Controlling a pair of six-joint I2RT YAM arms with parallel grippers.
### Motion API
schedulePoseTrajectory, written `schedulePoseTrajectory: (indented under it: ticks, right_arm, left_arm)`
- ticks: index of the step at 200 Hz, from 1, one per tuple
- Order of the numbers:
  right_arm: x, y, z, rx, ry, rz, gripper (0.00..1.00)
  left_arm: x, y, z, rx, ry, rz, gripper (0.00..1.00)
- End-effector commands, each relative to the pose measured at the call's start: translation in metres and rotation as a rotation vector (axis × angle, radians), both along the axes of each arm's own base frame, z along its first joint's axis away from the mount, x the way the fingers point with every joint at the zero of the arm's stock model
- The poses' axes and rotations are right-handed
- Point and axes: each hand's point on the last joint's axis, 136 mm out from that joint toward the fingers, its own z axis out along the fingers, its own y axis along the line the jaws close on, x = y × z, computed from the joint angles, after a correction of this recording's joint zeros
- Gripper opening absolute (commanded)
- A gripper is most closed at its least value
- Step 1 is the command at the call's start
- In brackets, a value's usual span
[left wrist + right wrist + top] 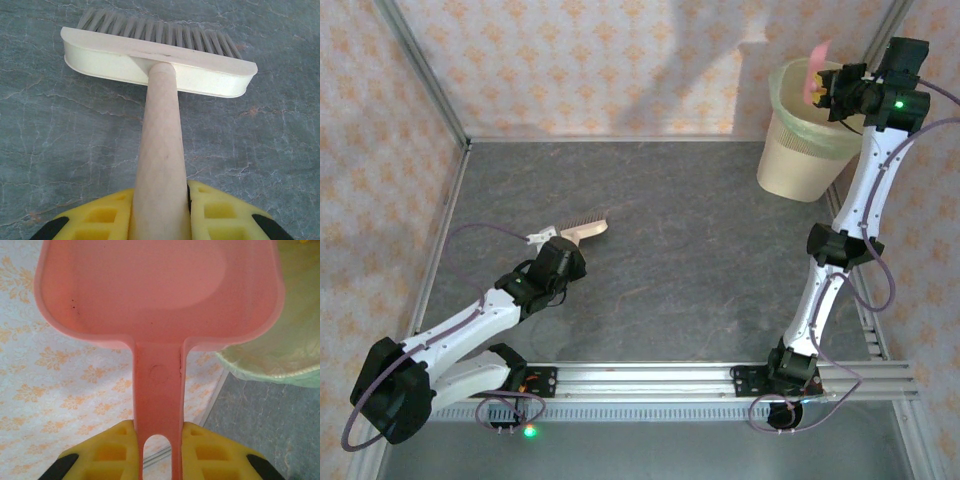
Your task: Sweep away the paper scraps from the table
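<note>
I've the left claw [160,205] clamped on the stiff handle of the light brush [155,65]; right claw [157,445] pinches the stem of the thin, slippery dustpan [160,290] over the wastebasket [800,160], far-right corner of the counter [700,260].

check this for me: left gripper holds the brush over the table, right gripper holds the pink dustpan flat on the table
No: the right gripper holds the pink dustpan raised in the air over the bin, not flat on the table, as the top external view shows. The left gripper does hold the brush over the table.
</note>
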Motion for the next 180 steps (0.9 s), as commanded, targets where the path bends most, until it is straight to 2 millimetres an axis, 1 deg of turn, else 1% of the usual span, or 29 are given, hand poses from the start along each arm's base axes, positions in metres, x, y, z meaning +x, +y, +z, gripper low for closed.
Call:
schedulePoseTrajectory:
  ticks: [1,29,46,80,104,116,149,171,180]
  right_arm:
    - [-0.027,0.006,0.052,-0.099,-0.159,0.028,0.00]
    - [-0.043,0.016,0.061,-0.187,-0.205,0.106,0.00]
    - [-0.054,0.022,0.061,-0.247,-0.215,0.152,0.00]
    - [-0.083,0.031,0.052,-0.365,-0.187,0.241,0.00]
    - [-0.107,0.028,0.044,-0.465,-0.132,0.245,0.00]
    - [-0.117,0.031,0.049,-0.475,-0.140,0.249,0.00]
    - [-0.140,0.044,0.072,-0.451,-0.191,0.259,0.00]
    - [-0.156,0.053,0.075,-0.459,-0.181,0.272,0.00]
    - [-0.163,0.061,0.075,-0.466,-0.176,0.291,0.00]
  left_arm:
    - [0.010,-0.004,0.019,-0.018,-0.056,-0.001,0.00]
    - [0.010,-0.005,0.019,-0.022,-0.057,-0.004,0.00]
    - [0.009,-0.006,0.020,-0.027,-0.057,-0.008,0.00]
    - [0.008,-0.005,0.023,-0.031,-0.070,-0.008,0.00]
    - [0.007,-0.003,0.027,-0.035,-0.086,-0.006,0.00]
    - [0.007,-0.003,0.031,-0.037,-0.099,-0.009,0.00]
    - [0.005,-0.001,0.043,-0.052,-0.146,-0.017,0.00]
    - [0.002,0.001,0.050,-0.059,-0.171,-0.017,0.00]
    - [0.002,0.001,0.054,-0.062,-0.182,-0.018,0.00]
